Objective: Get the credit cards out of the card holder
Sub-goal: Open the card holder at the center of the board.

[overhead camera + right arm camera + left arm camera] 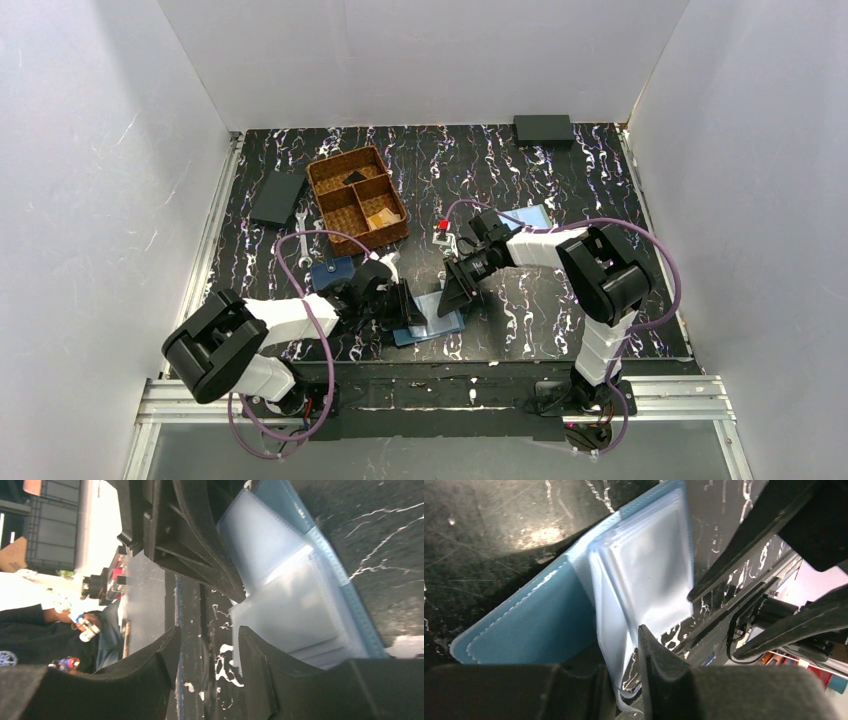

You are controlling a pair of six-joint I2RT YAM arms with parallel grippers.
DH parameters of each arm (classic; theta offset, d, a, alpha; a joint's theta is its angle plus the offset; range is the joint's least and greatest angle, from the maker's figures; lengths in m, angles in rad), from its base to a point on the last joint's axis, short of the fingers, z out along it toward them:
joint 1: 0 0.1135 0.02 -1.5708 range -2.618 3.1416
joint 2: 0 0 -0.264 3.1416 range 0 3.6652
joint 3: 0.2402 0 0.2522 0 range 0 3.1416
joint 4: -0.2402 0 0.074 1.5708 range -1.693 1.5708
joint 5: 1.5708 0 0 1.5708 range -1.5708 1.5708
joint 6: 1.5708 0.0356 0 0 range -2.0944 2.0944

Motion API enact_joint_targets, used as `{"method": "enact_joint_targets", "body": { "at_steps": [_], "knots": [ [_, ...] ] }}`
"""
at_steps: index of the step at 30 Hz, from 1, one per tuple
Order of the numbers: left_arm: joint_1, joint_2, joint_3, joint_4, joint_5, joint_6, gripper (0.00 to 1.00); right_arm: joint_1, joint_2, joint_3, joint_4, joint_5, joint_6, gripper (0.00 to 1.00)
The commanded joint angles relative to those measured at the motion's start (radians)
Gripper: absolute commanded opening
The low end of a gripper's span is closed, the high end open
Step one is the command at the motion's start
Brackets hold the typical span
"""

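The steel-blue card holder lies open near the table's front edge. Its blue cover and its clear pockets fill the left wrist view. Whitish credit cards sit inside the pockets; I cannot make out single cards. My left gripper is at the holder's left side, its jaws nearly closed on the lower edge of the pocket leaves. My right gripper is open and empty at the holder's right edge. In the right wrist view one of its fingers touches the pockets' edge.
A brown divided basket stands at the back left, with a wrench and a black wallet beside it. A navy wallet lies by the left arm. A paler blue holder, a red-tipped clamp and a black case lie behind.
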State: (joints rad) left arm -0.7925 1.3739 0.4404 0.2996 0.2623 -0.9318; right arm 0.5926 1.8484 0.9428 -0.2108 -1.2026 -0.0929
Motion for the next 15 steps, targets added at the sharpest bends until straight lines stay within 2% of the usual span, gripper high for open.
{"method": "enact_joint_targets", "body": {
  "at_steps": [1,5,10,15],
  "knots": [
    [0.012,0.048,-0.015,-0.017,-0.003,-0.003,0.14,0.000,-0.048,0.040,-0.030,0.079,-0.053,0.54],
    [0.022,0.102,-0.006,-0.017,-0.002,-0.020,0.00,-0.007,-0.072,0.022,-0.011,0.139,-0.047,0.55],
    [0.035,0.114,-0.025,-0.017,-0.019,-0.037,0.00,-0.028,-0.106,0.022,-0.041,0.234,-0.079,0.55],
    [0.046,0.121,-0.048,-0.017,-0.029,-0.049,0.00,-0.036,-0.131,0.000,-0.021,0.255,-0.072,0.56]
  ]
}}
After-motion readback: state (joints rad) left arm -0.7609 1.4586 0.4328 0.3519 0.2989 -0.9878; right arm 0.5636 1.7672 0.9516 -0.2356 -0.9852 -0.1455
